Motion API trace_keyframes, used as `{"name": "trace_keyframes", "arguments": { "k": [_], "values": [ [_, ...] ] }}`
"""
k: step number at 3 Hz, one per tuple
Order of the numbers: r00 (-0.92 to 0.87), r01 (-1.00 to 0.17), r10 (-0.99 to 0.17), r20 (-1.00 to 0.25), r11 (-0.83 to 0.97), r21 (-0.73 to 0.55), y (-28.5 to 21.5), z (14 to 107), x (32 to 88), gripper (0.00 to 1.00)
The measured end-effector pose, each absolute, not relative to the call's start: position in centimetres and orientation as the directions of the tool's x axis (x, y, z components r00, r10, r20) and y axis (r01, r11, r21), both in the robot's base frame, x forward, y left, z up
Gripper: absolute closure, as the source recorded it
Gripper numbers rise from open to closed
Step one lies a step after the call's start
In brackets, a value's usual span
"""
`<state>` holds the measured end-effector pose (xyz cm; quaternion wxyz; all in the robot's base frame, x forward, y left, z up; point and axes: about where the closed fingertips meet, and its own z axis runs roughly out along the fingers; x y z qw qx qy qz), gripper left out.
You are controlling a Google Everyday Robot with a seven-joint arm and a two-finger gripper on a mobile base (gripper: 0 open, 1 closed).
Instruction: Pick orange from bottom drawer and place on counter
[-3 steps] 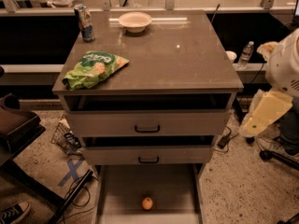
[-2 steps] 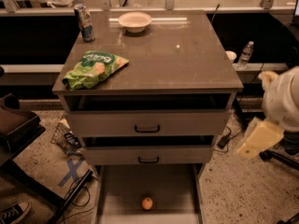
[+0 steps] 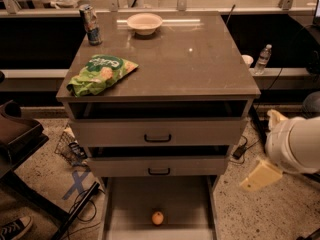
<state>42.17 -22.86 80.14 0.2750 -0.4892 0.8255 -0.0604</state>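
Orange (image 3: pixel 157 217) sits front centre in the open drawer (image 3: pixel 145 196). My gripper (image 3: pixel 260 176) hangs right of drawer; it's open and empty.

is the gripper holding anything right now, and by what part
Nothing is held. The orange lies loose in the bottom drawer, while the gripper hangs off to the right of the cabinet, well apart from the fruit.

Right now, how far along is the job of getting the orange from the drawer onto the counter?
Done: the bottom drawer is pulled open, with the orange lying near its front edge. In hand: the orange is not grasped; the end effector sits right of the cabinet, apart from the drawer. Left: reach in, grasp the orange, lift it and set it on the counter.
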Motion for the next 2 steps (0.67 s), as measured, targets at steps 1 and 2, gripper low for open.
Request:
{"name": "trace_keyframes", "arguments": {
  "k": [1, 2],
  "values": [
    [-0.366, -0.772, -0.841, -0.398, 0.514, -0.374, -22.8, 80.5, 42.4, 0.0],
    [-0.373, -0.798, -0.832, -0.412, 0.514, -0.315, -21.4, 77.0, 43.0, 0.0]
  ]
}}
